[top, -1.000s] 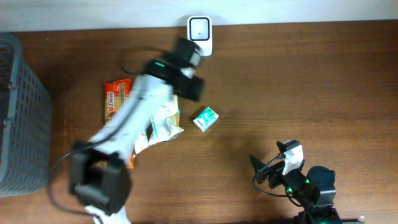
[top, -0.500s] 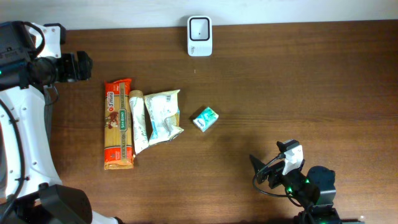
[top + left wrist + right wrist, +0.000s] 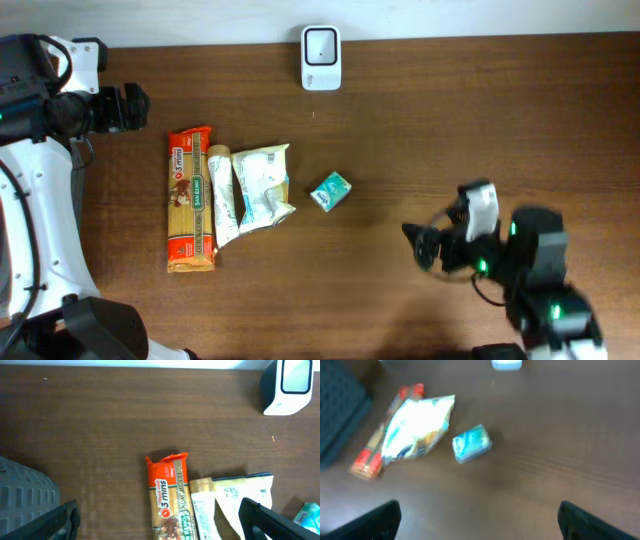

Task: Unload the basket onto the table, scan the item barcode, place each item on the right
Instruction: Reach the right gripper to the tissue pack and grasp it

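Lying on the brown table (image 3: 480,130), four grocery items formed a loose row left of centre, and neither arm held any of them. An orange pasta packet (image 3: 190,200) lay lengthwise at the left end. A narrow pale packet (image 3: 222,195) touched its right side, and a white pouch (image 3: 265,185) overlapped that one. A small teal box (image 3: 329,190) sat just to the right of the pouch, apart from it and turned at an angle. The white barcode scanner (image 3: 320,57) stood at the far edge of the table, well apart from the items, its square window visible from overhead.

The left gripper (image 3: 159,510) hovered over the far-left part of the table, near the far end of the pasta packet but not touching it. Its fingers were spread wide with nothing between them. A grey basket (image 3: 22,497) showed at the lower left of its wrist view.

The right gripper (image 3: 479,510) hung over the near right part of the table, pointed toward the teal box and well apart from it, its fingers likewise spread wide and empty. The right wrist view was blurred, so no print on the box could be read.
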Controlling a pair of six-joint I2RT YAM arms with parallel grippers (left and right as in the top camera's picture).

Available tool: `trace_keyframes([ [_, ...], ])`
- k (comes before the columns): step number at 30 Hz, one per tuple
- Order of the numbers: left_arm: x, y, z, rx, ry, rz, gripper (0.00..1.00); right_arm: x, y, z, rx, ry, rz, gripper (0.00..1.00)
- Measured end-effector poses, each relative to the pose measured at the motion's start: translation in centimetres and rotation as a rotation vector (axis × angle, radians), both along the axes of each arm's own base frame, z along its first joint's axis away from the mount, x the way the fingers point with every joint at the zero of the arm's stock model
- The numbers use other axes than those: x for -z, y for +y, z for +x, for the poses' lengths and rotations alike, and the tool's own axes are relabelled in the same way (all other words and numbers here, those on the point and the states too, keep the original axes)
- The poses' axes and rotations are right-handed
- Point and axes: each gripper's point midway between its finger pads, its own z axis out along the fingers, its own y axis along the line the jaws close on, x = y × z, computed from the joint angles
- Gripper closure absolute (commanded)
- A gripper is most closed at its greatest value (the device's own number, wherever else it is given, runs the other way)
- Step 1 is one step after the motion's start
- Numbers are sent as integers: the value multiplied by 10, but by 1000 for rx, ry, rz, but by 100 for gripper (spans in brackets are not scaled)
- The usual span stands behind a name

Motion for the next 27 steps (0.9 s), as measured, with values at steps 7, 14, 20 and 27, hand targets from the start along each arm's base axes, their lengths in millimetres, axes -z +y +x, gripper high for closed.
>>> trace_keyframes([
  [7,0,0,0,3,0,0,1,18,54,42,-159,464,-1,2],
  [14,-1,0,0,3,-3,2,1,80,137,84,-65,625,-50,2],
  [20,-1,0,-1,3,-1,1,1,135,143,106,100,742,-16,44],
  [27,-1,0,-1,3,0,1,1,158,153,138,142,677,29,49],
])
